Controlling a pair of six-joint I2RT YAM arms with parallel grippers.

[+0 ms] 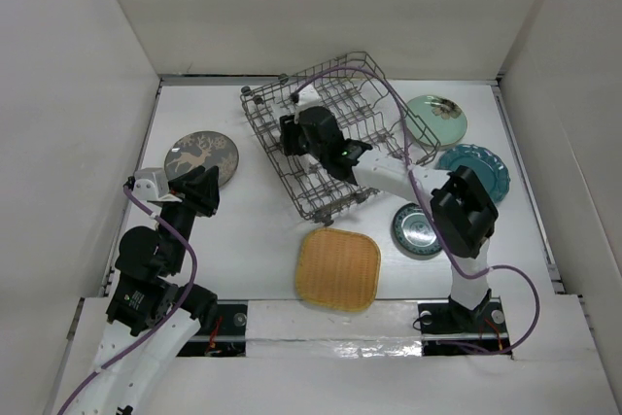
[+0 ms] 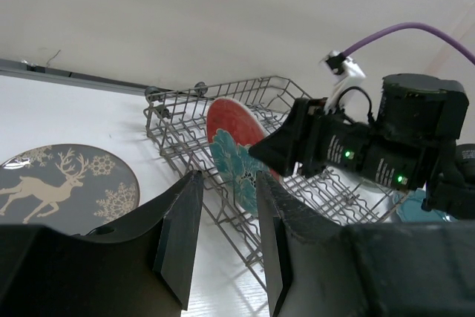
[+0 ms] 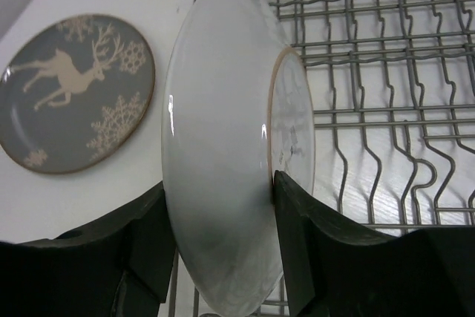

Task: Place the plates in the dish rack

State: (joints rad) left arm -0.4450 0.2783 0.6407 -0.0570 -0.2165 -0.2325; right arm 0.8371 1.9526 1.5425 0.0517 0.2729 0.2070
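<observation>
The dish rack (image 1: 272,157) stands tilted at the table's back centre. A red plate with teal flowers (image 2: 230,128) stands on edge inside it, its white underside (image 3: 223,87) facing the right wrist camera. My right gripper (image 3: 219,191) is shut on this plate, one finger on each face. My left gripper (image 2: 226,183) hangs open and empty at the left, beside the grey deer plate (image 1: 201,155). Flat on the table lie the yellow woven plate (image 1: 337,268), pale mint plate (image 1: 436,119), teal scalloped plate (image 1: 476,170) and small dark ringed plate (image 1: 416,230).
White walls close in the table on three sides. The right arm (image 1: 466,211) reaches around the ringed plate toward the rack, trailing a purple cable. The rack's upright tines (image 3: 371,109) stand just right of the held plate.
</observation>
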